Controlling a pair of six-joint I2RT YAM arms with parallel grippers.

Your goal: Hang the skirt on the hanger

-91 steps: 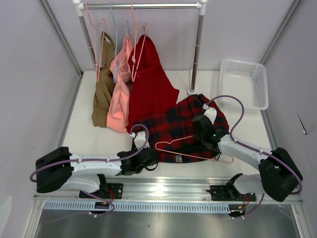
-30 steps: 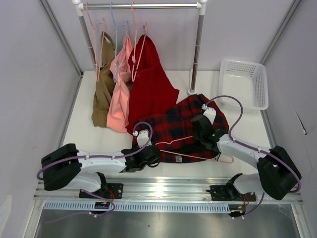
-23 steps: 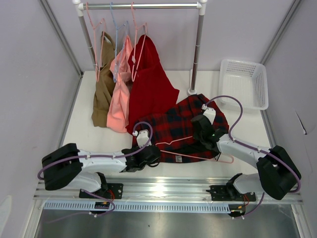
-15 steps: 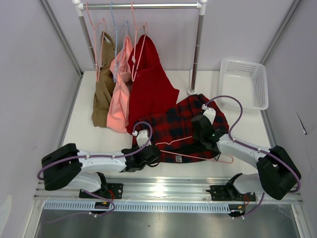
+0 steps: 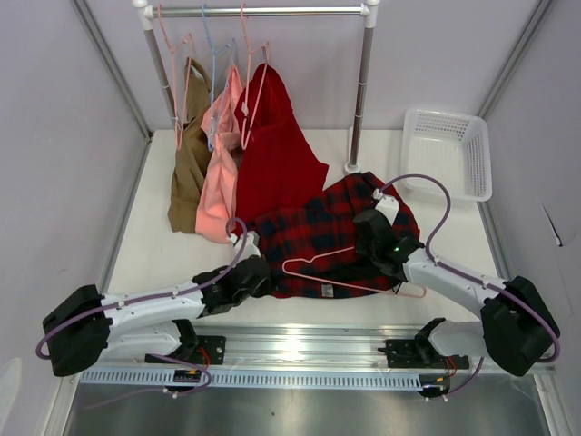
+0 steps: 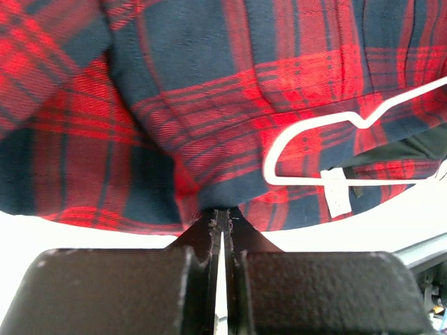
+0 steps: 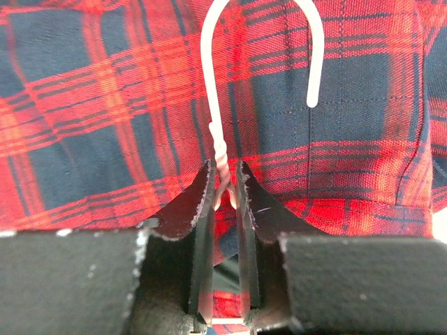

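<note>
The red and navy plaid skirt (image 5: pixel 327 227) lies crumpled on the white table. A small white label (image 5: pixel 327 291) shows at its near hem. The pale-pink wire hanger (image 5: pixel 363 285) lies on top of it, one rounded shoulder end at the left. My left gripper (image 5: pixel 261 272) is shut on the skirt's near-left hem, the fold pinched between its fingertips in the left wrist view (image 6: pixel 221 215). My right gripper (image 5: pixel 370 247) is shut on the hanger's twisted neck (image 7: pixel 222 164); the hook (image 7: pixel 262 28) curves away above the jaws over the plaid cloth (image 7: pixel 105 105).
A clothes rail (image 5: pixel 361 91) stands at the back with a brown garment (image 5: pixel 189 145), a salmon-pink one (image 5: pixel 221 163) and a plain red one (image 5: pixel 277 150), plus a light-blue hanger (image 5: pixel 212 64). A white basket (image 5: pixel 448 150) sits back right. A metal rail (image 5: pixel 300 341) runs along the near edge.
My left arm has shifted slightly to the left, and its gripper has just closed on the skirt's hem. My right gripper has stayed shut on the hanger, barely moving.
</note>
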